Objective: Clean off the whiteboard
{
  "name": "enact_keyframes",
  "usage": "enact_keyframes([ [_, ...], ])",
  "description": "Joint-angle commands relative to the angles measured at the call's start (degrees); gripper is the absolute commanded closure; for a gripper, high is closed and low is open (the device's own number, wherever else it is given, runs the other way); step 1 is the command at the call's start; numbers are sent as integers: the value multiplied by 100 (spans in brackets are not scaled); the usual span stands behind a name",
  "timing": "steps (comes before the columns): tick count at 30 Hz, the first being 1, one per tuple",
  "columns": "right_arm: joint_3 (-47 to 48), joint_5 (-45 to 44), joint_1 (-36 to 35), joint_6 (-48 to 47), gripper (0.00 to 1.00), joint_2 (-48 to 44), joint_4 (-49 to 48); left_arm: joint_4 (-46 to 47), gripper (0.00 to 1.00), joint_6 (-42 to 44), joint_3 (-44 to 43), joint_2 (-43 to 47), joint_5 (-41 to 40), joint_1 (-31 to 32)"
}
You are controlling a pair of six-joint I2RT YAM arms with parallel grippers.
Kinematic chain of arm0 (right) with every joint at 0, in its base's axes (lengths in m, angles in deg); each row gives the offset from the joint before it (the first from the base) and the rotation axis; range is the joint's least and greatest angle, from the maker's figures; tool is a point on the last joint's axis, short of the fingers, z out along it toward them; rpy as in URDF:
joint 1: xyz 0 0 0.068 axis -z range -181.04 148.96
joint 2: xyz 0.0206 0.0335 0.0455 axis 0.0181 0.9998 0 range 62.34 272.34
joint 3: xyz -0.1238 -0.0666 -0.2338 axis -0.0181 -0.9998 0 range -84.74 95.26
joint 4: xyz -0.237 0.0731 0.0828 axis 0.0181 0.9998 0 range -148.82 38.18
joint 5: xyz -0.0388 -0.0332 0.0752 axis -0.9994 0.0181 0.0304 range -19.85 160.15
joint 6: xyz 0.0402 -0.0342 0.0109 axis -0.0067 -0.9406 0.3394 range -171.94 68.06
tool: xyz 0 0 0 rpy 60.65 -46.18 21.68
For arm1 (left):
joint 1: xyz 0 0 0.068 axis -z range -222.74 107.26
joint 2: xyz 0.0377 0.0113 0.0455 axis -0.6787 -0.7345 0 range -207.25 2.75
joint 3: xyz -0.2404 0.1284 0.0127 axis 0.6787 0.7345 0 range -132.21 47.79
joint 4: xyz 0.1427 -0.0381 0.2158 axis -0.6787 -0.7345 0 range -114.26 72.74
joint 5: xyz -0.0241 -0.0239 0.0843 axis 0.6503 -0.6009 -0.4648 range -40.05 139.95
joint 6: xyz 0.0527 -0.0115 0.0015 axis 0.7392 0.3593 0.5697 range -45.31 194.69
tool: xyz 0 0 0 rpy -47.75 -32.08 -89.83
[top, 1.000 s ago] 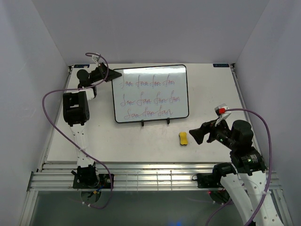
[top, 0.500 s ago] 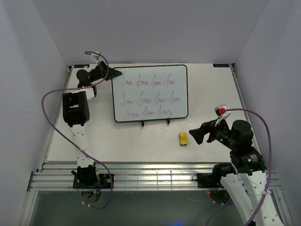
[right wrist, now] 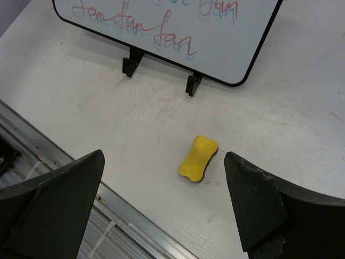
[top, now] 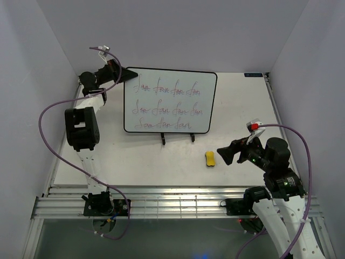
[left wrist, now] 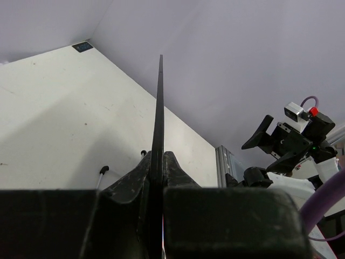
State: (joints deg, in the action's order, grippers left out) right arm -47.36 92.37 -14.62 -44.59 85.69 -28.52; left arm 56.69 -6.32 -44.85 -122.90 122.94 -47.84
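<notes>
- Three red scribble lines, seen from the top, cover the large white black-rimmed whiteboard [top: 170, 102], held up off a black wire easel [top: 177, 139] at the middle of the tabletop [top: 135, 162]. The left jaws pinch its top-left corner, so a twist could tip it.
- Left wrist: the left jaws are clamped on just the thin rim, which might slip.
- Right wrist: the right jaws are wide open and empty above the yellow bone-shaped eraser [right wrist: 198, 157]. A crooked close could knock it away.

A: Light is even, diffuse, from overhead. Desk [top: 135, 162] bright, shadows soft-edged.
B: Logged. Glare streak on the near rail [top: 161, 193]. Left wrist view: broad faint shadow on the desk, left fingers [left wrist: 132, 178] near-black, detail lost.
A: Right fingers [right wrist: 54, 199] dark, slightly soft. Yellow eraser [right wrist: 198, 157] sharp with a thin shadow.
</notes>
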Motion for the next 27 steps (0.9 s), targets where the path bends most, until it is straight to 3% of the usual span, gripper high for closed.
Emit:
enact_keyframes([
  [1, 102, -95, -21, 82, 2, 46, -148, -258, 100, -222, -228, 795, -1032, 71],
  [18, 199, -438, -21, 547, 0, 143, -77, -1655, 100, 120, -352, 1875, -1770, 651],
  [22, 522, -455, -21, 688, 5, 275, 71, -2112, 100, 620, 761, 2743, -2007, 686],
  [27, 1226, -789, -21, 522, 5, 512, 765, -3527, 100, 1632, 2090, 4283, -2430, 529],
])
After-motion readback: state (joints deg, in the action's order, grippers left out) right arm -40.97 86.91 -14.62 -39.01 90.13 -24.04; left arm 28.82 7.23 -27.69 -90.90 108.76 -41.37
